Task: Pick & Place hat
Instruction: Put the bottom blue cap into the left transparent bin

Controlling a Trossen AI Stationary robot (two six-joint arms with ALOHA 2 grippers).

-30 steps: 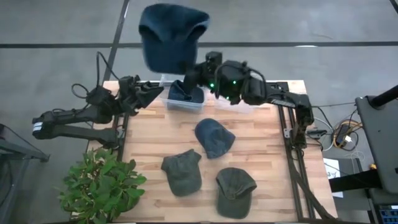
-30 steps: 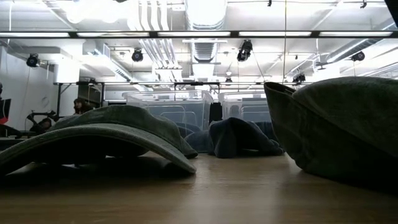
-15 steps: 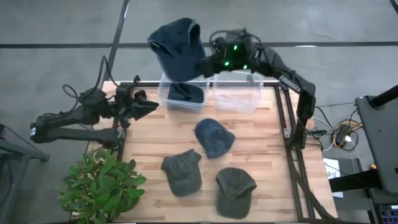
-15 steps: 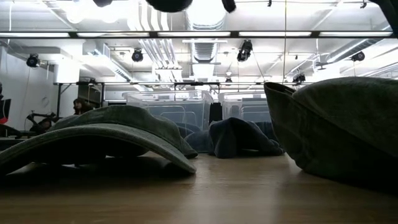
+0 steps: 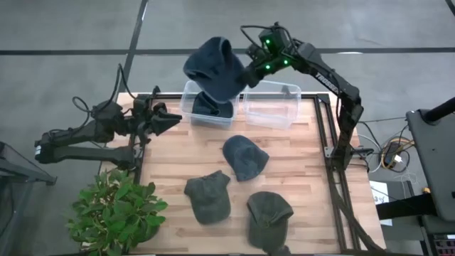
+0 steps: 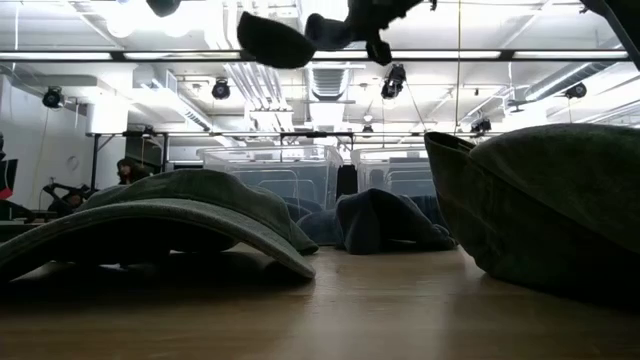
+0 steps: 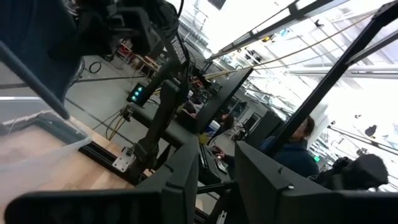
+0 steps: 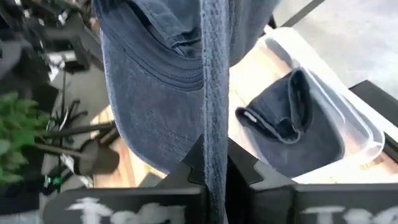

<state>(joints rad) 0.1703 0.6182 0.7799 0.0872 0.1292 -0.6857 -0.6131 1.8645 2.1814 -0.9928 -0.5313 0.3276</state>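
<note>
My right gripper is shut on a blue cap and carries it in the air over the left clear bin. The low view shows that cap near the picture's top. A second blue cap lies crumpled inside this bin. My left gripper waits open at the table's far left corner, touching nothing. On the table rest a blue cap and two green caps. My right gripper pinches a narrow edge of the blue cap between its two fingers; the cloth runs as a strip straight through the gap. The cap is lifted clear of everything, and its crown hangs ahead of the fingers above the left bin.
A second clear bin stands to the right of the first at the table's far edge. A potted plant sits off the table's near left corner. Bare wood shows between the bins and the caps.
My right gripper, still shut on the blue cap, has swung to the right and come down; the cap has sunk away from the overhead camera and entered the low view's top. My left arm has drawn back a little toward the table's left.
</note>
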